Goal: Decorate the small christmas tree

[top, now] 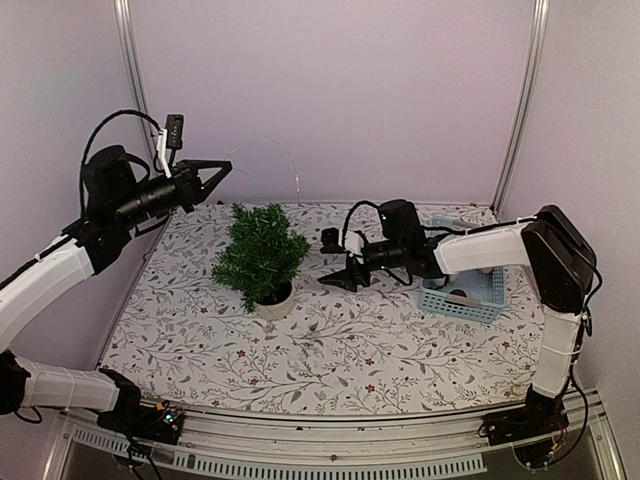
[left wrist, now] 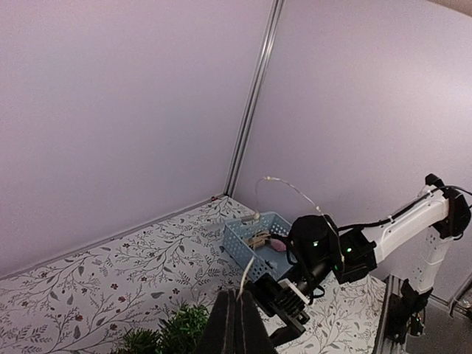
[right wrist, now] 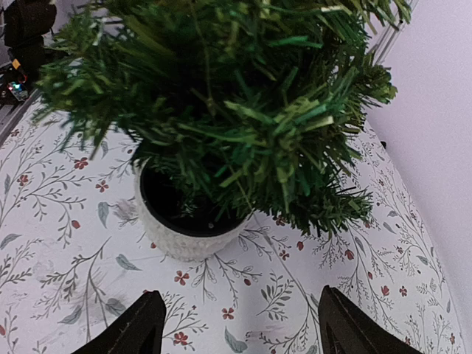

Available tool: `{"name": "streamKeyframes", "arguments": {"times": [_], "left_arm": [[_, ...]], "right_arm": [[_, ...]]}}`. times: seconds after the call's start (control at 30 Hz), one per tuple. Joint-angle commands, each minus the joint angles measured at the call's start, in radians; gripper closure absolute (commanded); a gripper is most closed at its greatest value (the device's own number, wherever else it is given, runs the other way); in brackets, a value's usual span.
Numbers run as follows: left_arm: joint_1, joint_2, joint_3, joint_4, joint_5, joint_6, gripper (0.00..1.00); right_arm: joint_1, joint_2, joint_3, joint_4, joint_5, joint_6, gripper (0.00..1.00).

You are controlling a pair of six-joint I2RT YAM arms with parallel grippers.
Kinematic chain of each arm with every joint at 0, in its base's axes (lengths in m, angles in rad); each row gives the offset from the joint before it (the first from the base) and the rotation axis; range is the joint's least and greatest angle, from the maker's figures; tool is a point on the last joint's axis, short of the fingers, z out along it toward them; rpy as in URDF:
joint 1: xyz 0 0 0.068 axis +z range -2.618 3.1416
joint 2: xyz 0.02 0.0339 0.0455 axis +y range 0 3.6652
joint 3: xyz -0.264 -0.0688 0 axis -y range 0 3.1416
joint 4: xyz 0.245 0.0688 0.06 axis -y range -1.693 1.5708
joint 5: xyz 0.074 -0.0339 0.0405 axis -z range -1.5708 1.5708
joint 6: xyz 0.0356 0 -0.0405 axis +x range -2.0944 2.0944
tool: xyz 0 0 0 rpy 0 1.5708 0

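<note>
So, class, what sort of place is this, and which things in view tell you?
Probably a robot test booth: lilac wall panels on metal posts enclose a table, and a left arm and a right arm are mounted at its near edge. A small christmas tree stands on it.

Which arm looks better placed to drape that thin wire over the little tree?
Left, probably. The left claw is shut on the thin wire and raised higher than the small christmas tree. The right claw is open and empty, low beside the white pot.
</note>
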Motion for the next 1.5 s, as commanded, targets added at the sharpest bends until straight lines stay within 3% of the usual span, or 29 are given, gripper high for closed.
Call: {"name": "streamKeyframes", "arguments": {"times": [0.0,0.23,0.63,0.9,0.97,1.17,1.47], "left_arm": [[0.014,0.016,0.023,0.024,-0.011,-0.017,1.0],[0.014,0.03,0.025,0.036,-0.012,-0.027,1.0],[0.015,0.034,0.023,0.043,-0.014,-0.027,1.0],[0.015,0.032,0.016,0.042,-0.013,-0.027,1.0],[0.014,0.03,0.013,0.042,-0.013,-0.026,1.0],[0.015,0.018,0.009,0.031,-0.018,-0.026,1.0],[0.037,-0.022,0.02,-0.131,-0.036,-0.054,1.0]], "right_arm": [[0.004,-0.169,-0.064,0.116,-0.081,0.126,0.27],[0.022,-0.262,-0.084,0.266,-0.145,0.356,0.42],[0.099,-0.186,-0.032,0.377,-0.227,0.572,0.44],[0.11,-0.135,0.017,0.443,-0.182,0.695,0.51],[0.111,-0.127,0.031,0.442,-0.157,0.711,0.6],[0.11,-0.128,0.03,0.438,-0.131,0.73,1.0],[0.085,-0.271,0.007,0.269,-0.082,0.862,1.0]]}}
